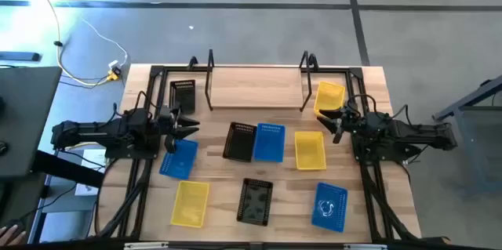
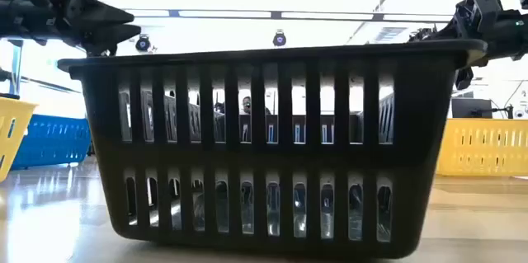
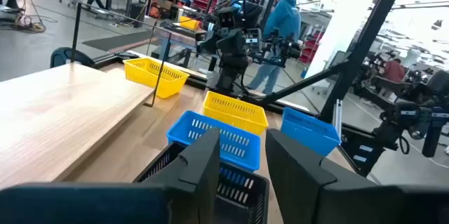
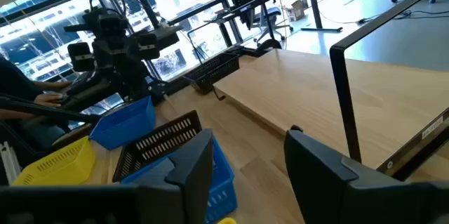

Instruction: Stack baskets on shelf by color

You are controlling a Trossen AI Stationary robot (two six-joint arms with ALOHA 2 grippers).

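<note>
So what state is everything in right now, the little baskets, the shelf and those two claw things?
shelf: bare plank, nothing stacked on it
black basket: beside the shelf's left end
yellow basket: by the shelf's right end
other baskets: loose on the table
left gripper: jaws open, empty
right gripper: jaws open, empty

Both arms (image 1: 102, 134) are matte black, jointed, with bundled black cables; each gripper (image 3: 238, 164) carries two blocky, angular black fingers.
</note>
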